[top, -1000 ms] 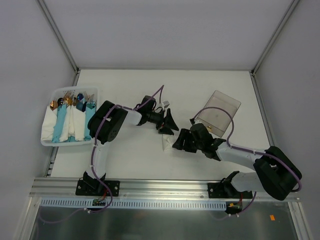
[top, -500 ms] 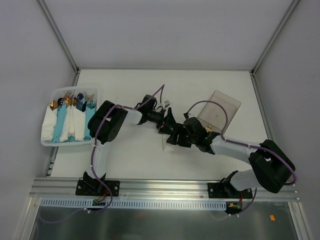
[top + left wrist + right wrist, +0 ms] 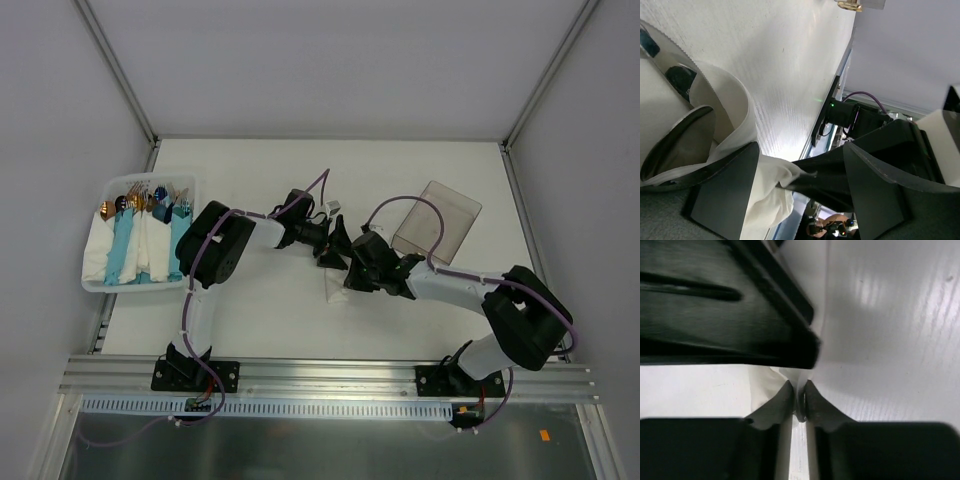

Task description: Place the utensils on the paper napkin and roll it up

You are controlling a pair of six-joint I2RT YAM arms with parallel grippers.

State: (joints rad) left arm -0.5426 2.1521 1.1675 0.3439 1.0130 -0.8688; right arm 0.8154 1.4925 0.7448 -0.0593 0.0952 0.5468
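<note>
Pinching the paper napkin [image 3: 740, 115] edge between pressed-together jaws, right gripper [image 3: 799, 390], left gripper [image 3: 801, 150] just left, jaws spread, shiny utensil [image 3: 675, 145] inside the curl

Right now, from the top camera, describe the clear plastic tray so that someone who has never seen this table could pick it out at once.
Start at the white table and go to its right half. The clear plastic tray sits there at an angle. Unlike the white basket at the left edge, it is see-through and greyish.
</note>
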